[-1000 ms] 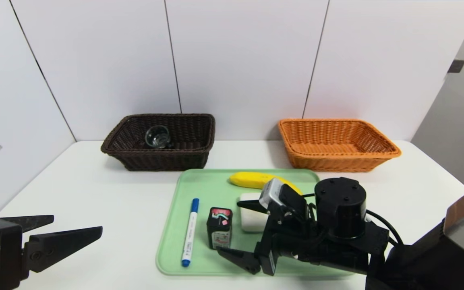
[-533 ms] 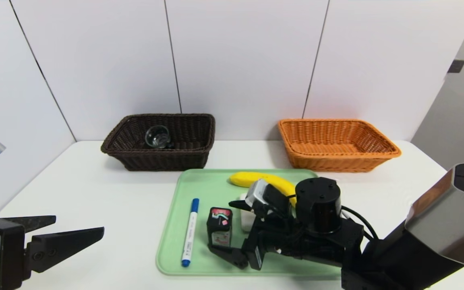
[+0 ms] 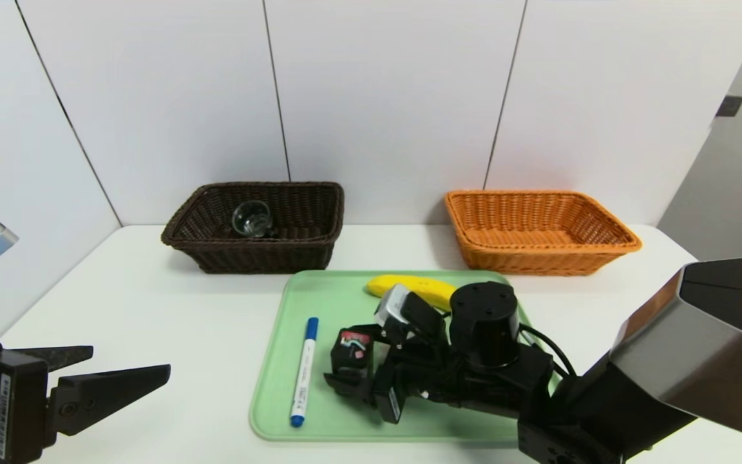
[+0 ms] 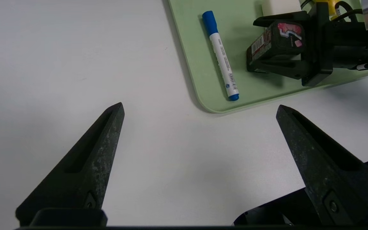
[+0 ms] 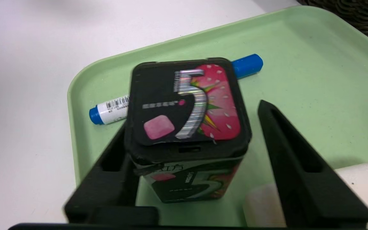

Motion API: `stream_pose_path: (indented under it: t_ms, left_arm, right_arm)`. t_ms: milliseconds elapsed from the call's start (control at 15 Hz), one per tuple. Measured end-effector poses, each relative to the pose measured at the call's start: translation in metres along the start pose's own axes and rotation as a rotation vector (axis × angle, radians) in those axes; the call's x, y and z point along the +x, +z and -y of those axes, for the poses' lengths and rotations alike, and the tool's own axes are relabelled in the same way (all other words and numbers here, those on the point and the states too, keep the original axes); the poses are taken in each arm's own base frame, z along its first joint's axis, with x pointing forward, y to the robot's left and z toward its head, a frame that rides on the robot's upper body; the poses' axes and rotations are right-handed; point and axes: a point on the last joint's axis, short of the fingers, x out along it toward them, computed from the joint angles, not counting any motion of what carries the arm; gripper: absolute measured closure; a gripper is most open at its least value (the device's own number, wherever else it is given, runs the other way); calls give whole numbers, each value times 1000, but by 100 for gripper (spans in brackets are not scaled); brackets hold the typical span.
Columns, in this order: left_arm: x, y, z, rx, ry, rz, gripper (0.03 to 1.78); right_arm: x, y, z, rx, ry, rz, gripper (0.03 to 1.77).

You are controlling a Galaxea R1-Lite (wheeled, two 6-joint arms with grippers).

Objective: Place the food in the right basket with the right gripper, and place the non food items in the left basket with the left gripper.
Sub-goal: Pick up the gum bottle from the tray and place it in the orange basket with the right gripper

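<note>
Two baskets; right tool (image 3: 353,359) straddles one gum box (image 3: 351,353) (gap on one side), left tool (image 3: 97,377) wide.

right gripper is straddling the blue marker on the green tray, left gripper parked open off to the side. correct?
Not quite. The right gripper straddles the gum box, not the blue marker, which lies untouched beside it on the green tray; the right wrist view shows this. The left gripper is parked open off to the side, as stated.
</note>
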Motion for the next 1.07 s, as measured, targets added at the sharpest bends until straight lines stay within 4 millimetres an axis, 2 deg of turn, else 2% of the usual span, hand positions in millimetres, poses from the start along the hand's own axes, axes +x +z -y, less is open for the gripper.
stream_pose_path:
  t_ms: [200, 400, 533, 667, 867, 1067]
  left_arm:
    - [0, 0, 0, -1, 1, -3, 12]
    - [0, 0, 0, -1, 2, -4, 12]
    - [0, -1, 0, -1, 2, -5, 12]
    - [1, -1, 0, -1, 2, -8, 12]
    - [1, -2, 0, -1, 2, -9, 12]
    - [1, -2, -1, 0, 3, -10, 12]
  right_arm:
    - [1, 3, -3, -6, 7, 8, 103]
    - [-2, 12, -10, -5, 14, 11, 104]
    - [-3, 27, -9, 29, -44, 4, 104]
    - [-5, 56, -5, 96, -94, 21, 104]
    - [-16, 119, 9, 195, -169, 45, 104]
    - [-42, 178, 34, 255, -268, 54, 104]
